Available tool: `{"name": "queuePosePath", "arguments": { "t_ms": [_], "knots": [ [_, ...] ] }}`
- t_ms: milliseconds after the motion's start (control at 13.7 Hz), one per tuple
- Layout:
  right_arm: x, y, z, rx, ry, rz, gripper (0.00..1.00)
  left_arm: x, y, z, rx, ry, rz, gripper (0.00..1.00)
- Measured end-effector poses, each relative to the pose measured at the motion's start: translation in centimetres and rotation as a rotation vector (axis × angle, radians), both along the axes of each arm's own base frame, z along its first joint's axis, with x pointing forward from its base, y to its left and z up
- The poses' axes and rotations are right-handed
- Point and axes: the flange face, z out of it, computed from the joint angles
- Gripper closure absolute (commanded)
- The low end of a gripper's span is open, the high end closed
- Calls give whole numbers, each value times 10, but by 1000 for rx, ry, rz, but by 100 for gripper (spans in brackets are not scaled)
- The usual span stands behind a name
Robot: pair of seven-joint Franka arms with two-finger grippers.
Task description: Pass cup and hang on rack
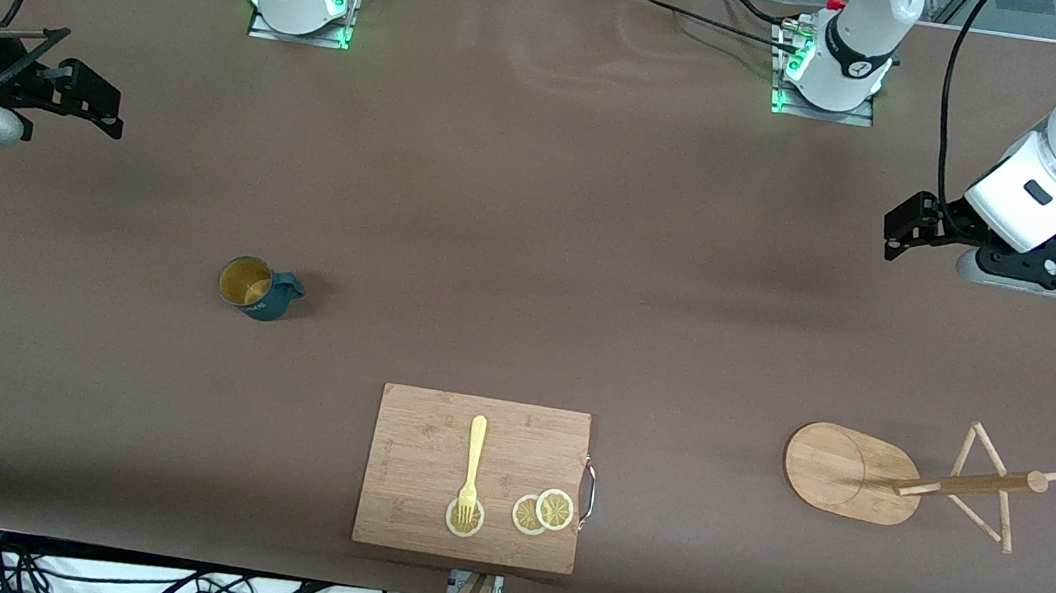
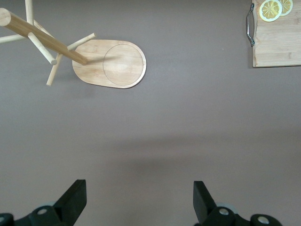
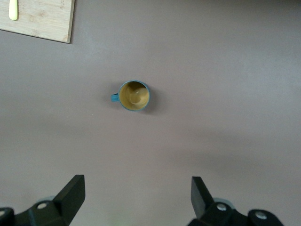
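Hovering wide open and empty: left pincer point(image 2: 139, 202), right pincer point(image 3: 136, 200).

I saw two white Franka arms with black joint bands, green lights glowing at their metal base plates and red buttons beside them. Black cables trailed off each. The left gripper point(image 1: 902, 232) and right gripper point(image 1: 99, 98) had angular black fingers.

Brown-covered table point(image 1: 535, 237), evenly lit
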Motion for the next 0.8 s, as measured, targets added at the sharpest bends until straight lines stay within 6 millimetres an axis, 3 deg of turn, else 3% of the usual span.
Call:
{"name": "queuePosePath", "arguments": {
  "t_ms": [438,583,802],
  "knots": [
    [-1,0,-10,-2,21,-1,0,0,0,0,0,0,0,0],
    [4,-1,-28,-5,22,-3,0,0,0,0,0,0,0,0],
    [20,-3,-76,-17,44,-12,0,0,0,0,0,0,0,0]
  ]
}}
